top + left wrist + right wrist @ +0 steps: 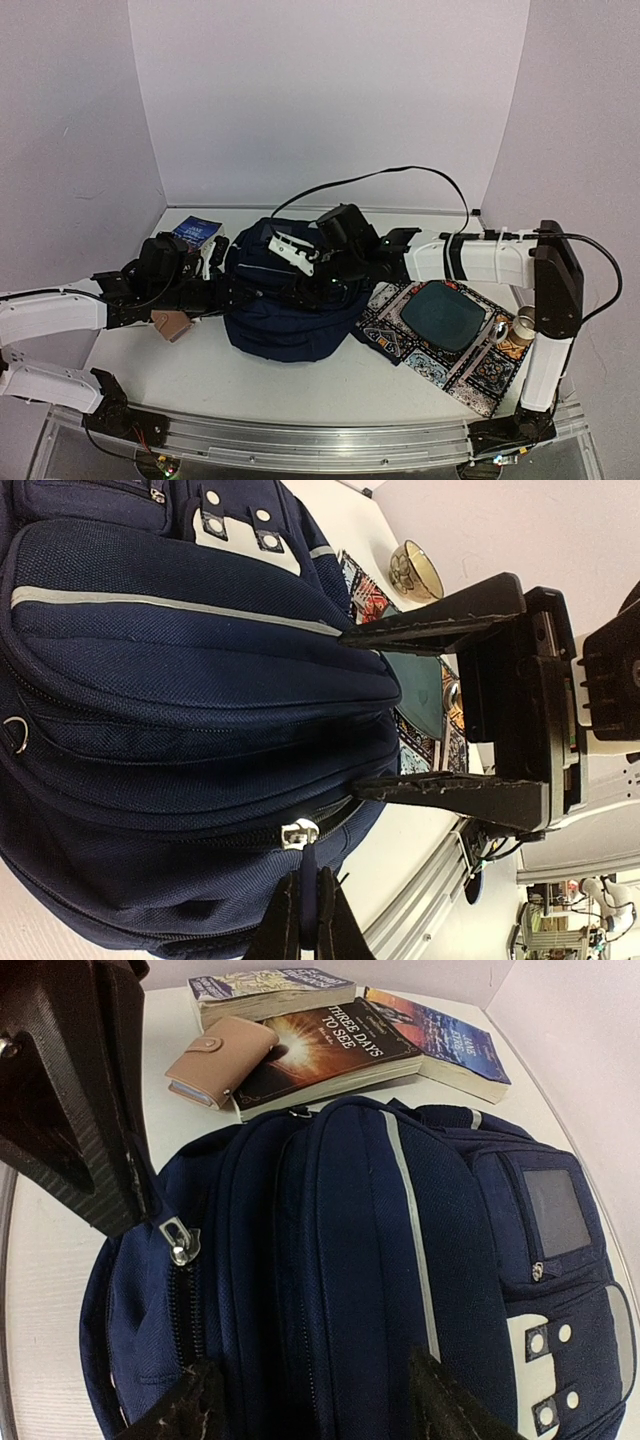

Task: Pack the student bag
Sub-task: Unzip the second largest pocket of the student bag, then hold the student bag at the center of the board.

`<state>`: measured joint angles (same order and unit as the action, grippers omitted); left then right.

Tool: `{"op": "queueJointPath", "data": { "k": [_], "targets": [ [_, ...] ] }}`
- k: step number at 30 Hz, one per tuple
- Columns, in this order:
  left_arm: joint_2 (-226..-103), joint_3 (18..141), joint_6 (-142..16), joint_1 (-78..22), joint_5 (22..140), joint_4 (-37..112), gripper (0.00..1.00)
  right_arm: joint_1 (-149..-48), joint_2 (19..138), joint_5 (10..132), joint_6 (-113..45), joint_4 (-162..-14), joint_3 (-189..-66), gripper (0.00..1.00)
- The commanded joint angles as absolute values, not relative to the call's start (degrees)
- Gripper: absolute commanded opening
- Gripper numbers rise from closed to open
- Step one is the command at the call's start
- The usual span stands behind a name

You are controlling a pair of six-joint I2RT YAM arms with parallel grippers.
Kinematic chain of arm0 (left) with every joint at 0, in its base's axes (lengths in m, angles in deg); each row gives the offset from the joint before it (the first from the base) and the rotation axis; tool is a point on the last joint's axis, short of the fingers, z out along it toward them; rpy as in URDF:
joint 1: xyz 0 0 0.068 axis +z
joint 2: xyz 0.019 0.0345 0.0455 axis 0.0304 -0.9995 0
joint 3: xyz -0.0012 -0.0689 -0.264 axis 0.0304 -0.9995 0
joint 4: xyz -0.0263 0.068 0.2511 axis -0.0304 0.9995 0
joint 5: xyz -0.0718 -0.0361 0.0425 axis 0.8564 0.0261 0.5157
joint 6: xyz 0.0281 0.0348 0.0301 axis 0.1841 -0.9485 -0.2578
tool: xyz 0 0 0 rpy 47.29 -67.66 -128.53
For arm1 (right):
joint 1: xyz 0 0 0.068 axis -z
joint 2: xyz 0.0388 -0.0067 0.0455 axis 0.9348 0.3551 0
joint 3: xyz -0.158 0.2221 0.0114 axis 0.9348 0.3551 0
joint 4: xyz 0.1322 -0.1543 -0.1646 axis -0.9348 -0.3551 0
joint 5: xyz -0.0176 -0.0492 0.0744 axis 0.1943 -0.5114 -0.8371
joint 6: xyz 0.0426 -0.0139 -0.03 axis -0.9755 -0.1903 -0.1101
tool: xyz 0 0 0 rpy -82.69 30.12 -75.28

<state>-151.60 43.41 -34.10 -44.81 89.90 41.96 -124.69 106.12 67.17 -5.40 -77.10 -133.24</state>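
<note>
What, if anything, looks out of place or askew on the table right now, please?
Nothing looks spilled or damaged. The patterned mat lies skewed to the table edge, with a cup at its right corner. The books and tan wallet lie outside the student bag, whose zip pull the left gripper pinches.

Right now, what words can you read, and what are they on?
"THREE DAYS TO SEE": on the middle book, on its cover.
Small print above that title: too small to read.
Left book and right book: print on both covers, too blurred to read.
The bag: no words that show.
</note>
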Motion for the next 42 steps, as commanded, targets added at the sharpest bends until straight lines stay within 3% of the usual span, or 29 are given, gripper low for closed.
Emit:
{"op": "queueJointPath", "data": {
  "k": [1,15,25,28,38,42],
  "targets": [
    [-150.93,47.16,-34.73,-45.13,91.99,34.43,0.0,-124.66,103.89,64.73,-5.97,-79.92,-132.9,0.65],
    [-151.24,45.78,-34.16,-45.34,91.57,33.83,0.0,-124.94,101.63,62.29,-7.45,-80.19,-131.11,0.7],
    [-150.69,45.51,-33.95,-45.51,92.56,33.16,0.0,-124.97,103.48,68.27,-7.31,-79.82,-129.93,0.71],
    [-150.01,45.44,-33.87,-45.55,93.39,33.06,0.0,-124.96,105.38,70.95,-7.1,-79.58,-131.05,0.68],
    [-148.05,42.82,-34.38,-45.6,92.63,33.63,0.0,-124.5,103.65,78.3,-4.94,-78.69,-131.87,0.41],
    [-147.56,42.26,-34.99,-45.6,92.11,35.04,0.0,-124.1,102.3,80.54,-4.64,-78.73,-131.56,0.36]
  ]
}}
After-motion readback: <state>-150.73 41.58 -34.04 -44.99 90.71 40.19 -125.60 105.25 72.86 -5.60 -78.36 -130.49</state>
